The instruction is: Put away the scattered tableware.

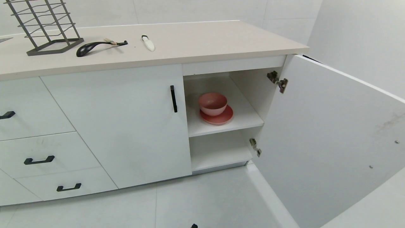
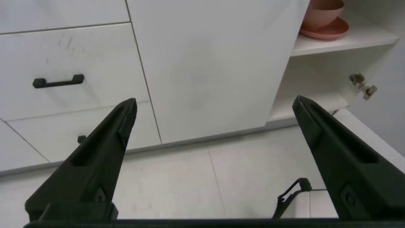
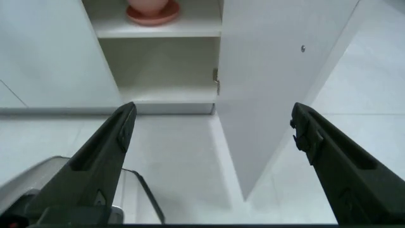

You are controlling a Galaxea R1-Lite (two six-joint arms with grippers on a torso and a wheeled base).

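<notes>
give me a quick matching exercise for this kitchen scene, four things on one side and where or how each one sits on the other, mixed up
Things
1. pink bowl
2. black spoon
3. wire rack
4. cabinet door

Place or state
a. swung wide open
b. lying flat on the countertop
c. sitting on a pink plate on the upper shelf
d. standing upright on the countertop

Pairs: 1-c, 2-b, 3-d, 4-a
</notes>
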